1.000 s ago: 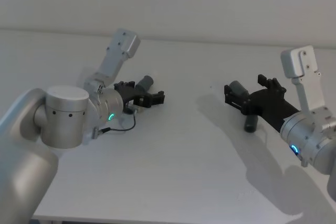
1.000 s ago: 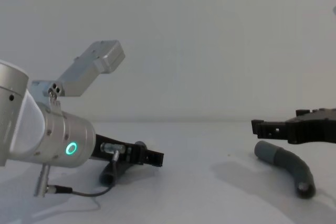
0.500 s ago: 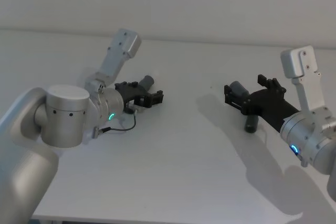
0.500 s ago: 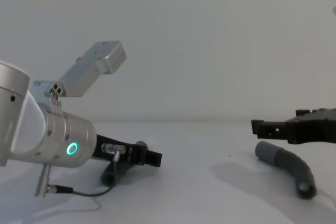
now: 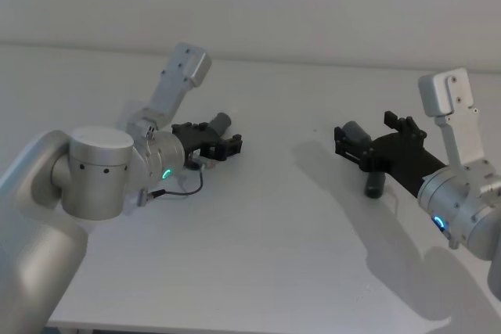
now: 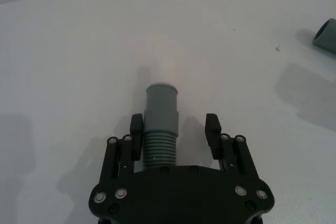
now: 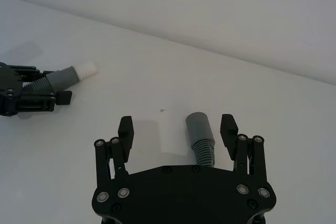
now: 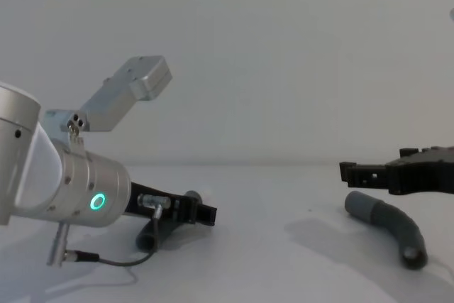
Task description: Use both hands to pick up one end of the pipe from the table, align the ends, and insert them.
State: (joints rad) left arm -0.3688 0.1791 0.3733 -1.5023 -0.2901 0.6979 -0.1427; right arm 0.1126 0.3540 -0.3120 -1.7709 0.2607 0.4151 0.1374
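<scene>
One pipe piece (image 6: 160,124) lies on the white table (image 5: 274,232) at the left, its white plug tip (image 6: 160,69) pointing away from my left gripper (image 6: 175,129). That gripper is low and open, its fingers astride the ribbed part; one finger is against it and the other stands apart. In the head view the left gripper (image 5: 223,145) covers most of that piece (image 5: 219,122). The second curved piece (image 8: 390,226) lies at the right with its grey open cuff (image 7: 199,123). My right gripper (image 8: 355,172) hovers open just above it, the cuff between its fingers.
A thin cable (image 8: 99,260) loops from the left wrist to the left gripper. Bare white table stretches between the two arms and toward the front edge (image 5: 235,326). A plain wall stands behind.
The left gripper has started to close on its pipe piece. The right gripper and both pipe pieces have stayed where they were.
</scene>
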